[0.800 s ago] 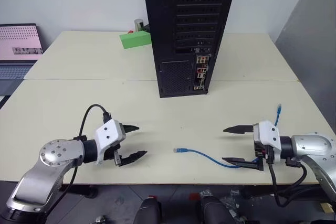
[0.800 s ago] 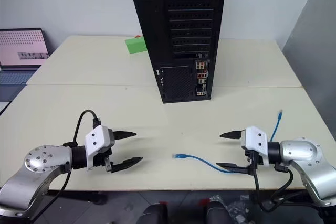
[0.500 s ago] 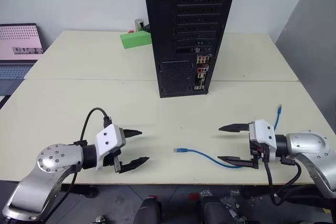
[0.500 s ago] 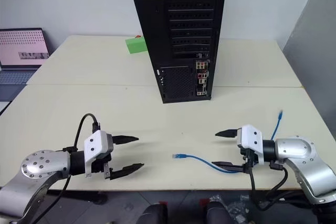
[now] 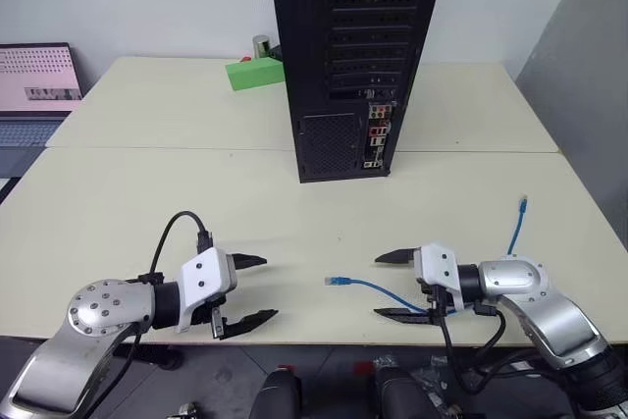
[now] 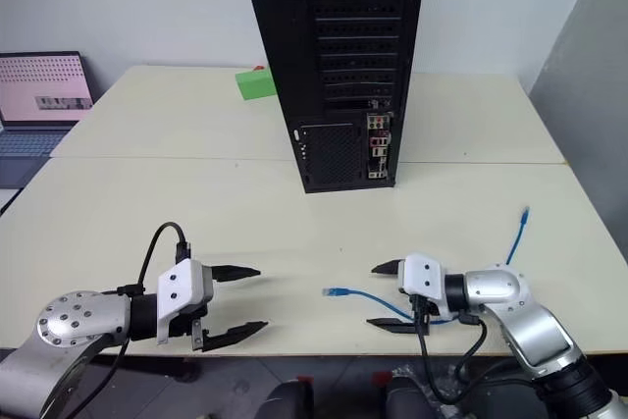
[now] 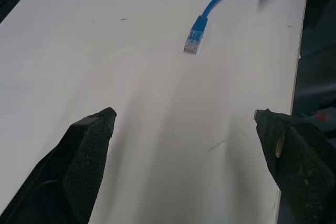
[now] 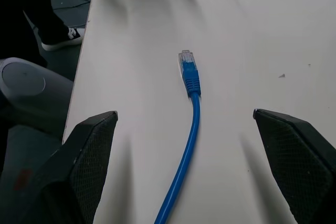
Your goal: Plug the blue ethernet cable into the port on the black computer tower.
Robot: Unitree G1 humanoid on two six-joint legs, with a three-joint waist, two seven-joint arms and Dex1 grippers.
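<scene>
A thin light-blue ethernet cable (image 5: 392, 291) lies loose on the pale worktop (image 5: 147, 193) near its front edge, one clear plug (image 5: 337, 282) pointing left, the other end (image 5: 522, 206) farther right; the tall black metal computer tower (image 5: 348, 61) stands upright well behind, rear ports facing forward

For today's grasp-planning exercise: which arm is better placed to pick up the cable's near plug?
Probably the right: its open claw already straddles the thin blue ethernet cable just behind the plug; the left claw is farther off.
</scene>
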